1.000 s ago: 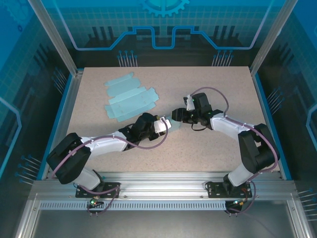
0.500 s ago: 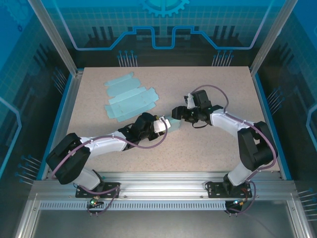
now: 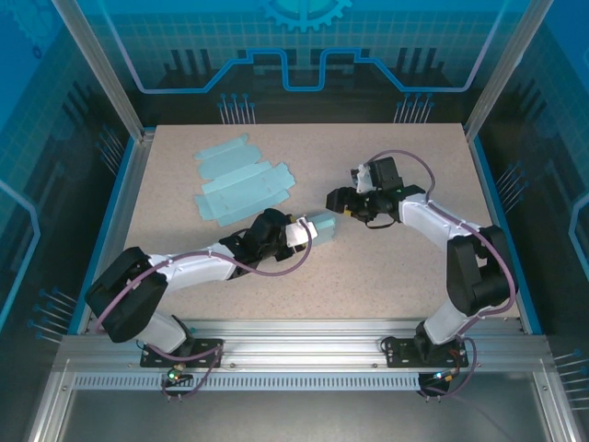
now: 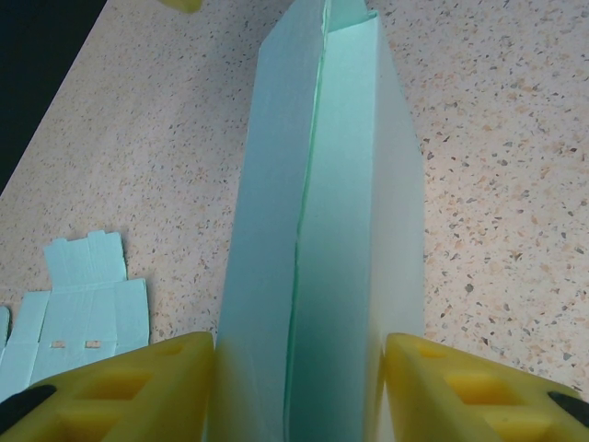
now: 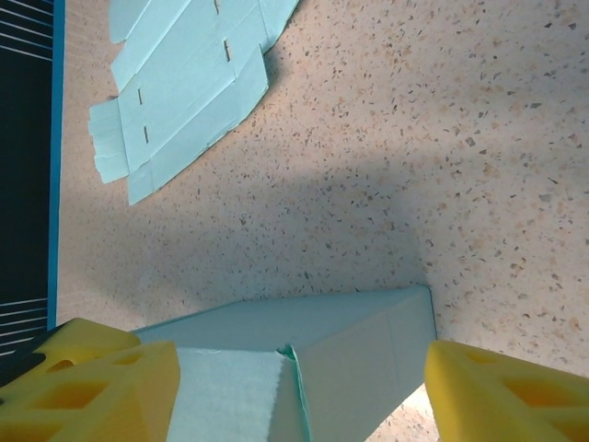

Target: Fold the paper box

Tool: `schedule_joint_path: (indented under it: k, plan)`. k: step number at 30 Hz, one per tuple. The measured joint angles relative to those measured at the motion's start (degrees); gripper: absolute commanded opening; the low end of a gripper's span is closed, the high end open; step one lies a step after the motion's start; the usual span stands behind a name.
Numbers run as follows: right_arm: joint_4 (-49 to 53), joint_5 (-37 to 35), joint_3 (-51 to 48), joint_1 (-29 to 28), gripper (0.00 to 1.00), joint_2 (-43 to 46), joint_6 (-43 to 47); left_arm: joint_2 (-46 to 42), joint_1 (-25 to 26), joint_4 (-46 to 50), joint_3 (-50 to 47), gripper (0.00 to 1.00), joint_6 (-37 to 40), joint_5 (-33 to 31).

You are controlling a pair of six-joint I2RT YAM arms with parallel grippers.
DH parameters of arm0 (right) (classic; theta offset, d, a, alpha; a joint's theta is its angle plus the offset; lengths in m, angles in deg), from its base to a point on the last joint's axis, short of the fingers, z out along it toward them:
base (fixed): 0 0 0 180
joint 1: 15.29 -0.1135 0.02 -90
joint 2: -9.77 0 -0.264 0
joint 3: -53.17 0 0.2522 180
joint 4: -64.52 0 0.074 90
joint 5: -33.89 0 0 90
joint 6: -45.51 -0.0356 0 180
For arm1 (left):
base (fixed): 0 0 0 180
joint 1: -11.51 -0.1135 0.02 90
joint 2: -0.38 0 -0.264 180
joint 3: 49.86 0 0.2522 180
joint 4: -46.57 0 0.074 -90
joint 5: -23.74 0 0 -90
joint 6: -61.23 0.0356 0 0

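A half-formed pale teal paper box (image 3: 324, 225) is held just above the table middle, with my left gripper (image 3: 308, 231) shut on it. In the left wrist view the box (image 4: 317, 230) stands up between the two yellow fingers (image 4: 138, 382), which press on both of its sides. My right gripper (image 3: 337, 201) hovers just behind the box's far end, jaws open. In the right wrist view the box (image 5: 340, 345) lies between the spread fingers (image 5: 506, 396), with a gap to the right one. A seam and a lighter flap show on the box's end.
Flat unfolded teal box blanks (image 3: 241, 180) lie at the back left of the speckled table (image 3: 396, 267); they also show as blanks (image 4: 87, 313) and blanks (image 5: 184, 83) in the wrist views. Blue frame rails border the table edges.
My right gripper has opened wider and drawn back to the right, away from the box. The left gripper keeps its hold on the box, almost still.
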State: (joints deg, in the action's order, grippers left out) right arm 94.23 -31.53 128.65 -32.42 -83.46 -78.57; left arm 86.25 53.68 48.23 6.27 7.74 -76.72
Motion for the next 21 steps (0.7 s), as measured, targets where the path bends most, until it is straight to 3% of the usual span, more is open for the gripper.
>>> schedule_joint_path:
  k: [16,21]
  plan:
    - [-4.7,5.6,-5.5,0.9,0.41,0.2,-0.2,0.4,0.0,1.9,1.3,0.52,-0.2,-0.2]
    - [-9.5,6.5,-8.5,1.1,0.4,0.9,-0.5,0.5,0.0,2.0,1.3,0.52,-0.6,-0.3]
